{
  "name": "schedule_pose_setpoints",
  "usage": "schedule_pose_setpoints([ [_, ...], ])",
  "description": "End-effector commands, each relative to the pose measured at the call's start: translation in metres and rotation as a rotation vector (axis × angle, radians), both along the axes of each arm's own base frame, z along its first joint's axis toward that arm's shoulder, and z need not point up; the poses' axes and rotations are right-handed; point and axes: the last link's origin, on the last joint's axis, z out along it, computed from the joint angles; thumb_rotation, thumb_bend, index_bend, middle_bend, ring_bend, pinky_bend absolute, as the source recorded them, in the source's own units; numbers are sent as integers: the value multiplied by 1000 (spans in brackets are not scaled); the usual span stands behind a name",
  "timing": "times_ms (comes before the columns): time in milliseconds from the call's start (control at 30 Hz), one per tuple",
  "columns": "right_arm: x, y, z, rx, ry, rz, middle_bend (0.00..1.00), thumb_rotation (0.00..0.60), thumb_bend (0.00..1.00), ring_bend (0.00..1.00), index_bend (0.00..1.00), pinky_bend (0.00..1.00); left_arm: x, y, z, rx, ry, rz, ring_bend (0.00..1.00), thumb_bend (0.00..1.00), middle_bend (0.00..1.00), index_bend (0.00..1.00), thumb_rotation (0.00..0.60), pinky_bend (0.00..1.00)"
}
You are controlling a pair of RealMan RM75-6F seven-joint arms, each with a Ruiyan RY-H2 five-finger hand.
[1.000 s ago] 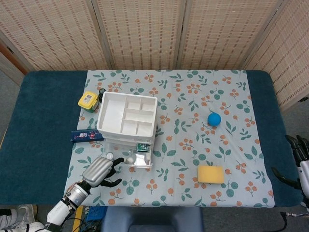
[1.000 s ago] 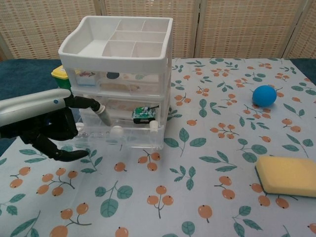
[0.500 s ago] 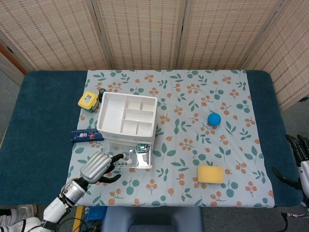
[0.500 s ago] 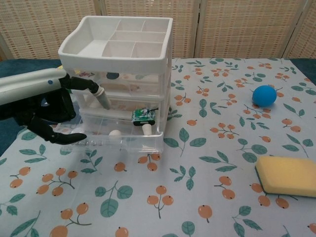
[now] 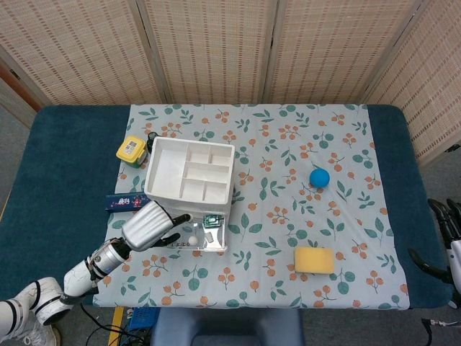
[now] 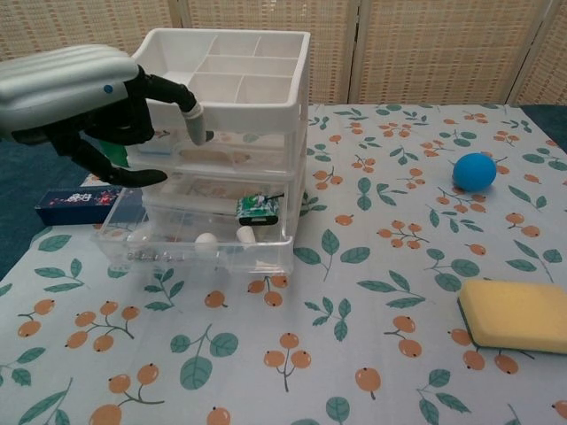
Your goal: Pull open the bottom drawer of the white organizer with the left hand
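The white organizer (image 5: 191,171) stands left of centre on the floral cloth, its top tray (image 6: 221,75) divided into compartments. Its clear bottom drawer (image 6: 195,248) sticks out toward me, showing small white pieces and a green-and-black item inside. My left hand (image 6: 97,97) hovers above the drawer's left front corner, level with the upper drawers, fingers curved and apart, holding nothing. From the head view the left hand (image 5: 151,225) sits just left of the drawer (image 5: 193,240). My right hand (image 5: 443,234) shows only partly at the far right edge, fingers apart, off the table.
A blue ball (image 5: 320,177) and a yellow sponge (image 5: 314,260) lie on the right half of the cloth. A yellow-lidded jar (image 5: 131,149) stands behind the organizer's left corner. A dark blue box (image 6: 75,204) lies left of the drawer.
The bottom drawer has slid out toward me. My left hand has let go of its front and risen up beside the upper drawers. The right hand has not moved.
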Motion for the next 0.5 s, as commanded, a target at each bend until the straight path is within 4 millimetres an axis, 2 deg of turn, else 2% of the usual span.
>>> schedule_pose_setpoints([
  [33, 1, 0, 0, 2, 3, -3, 101, 600, 246, 0, 0, 0, 8, 7, -4, 30, 55, -105, 1000, 284, 1000, 395, 600, 1000],
  [500, 0, 1, -3, 9, 2, -18, 101, 600, 247, 0, 0, 0, 18, 19, -29, 76, 236, -312, 1000, 282, 1000, 397, 600, 1000],
])
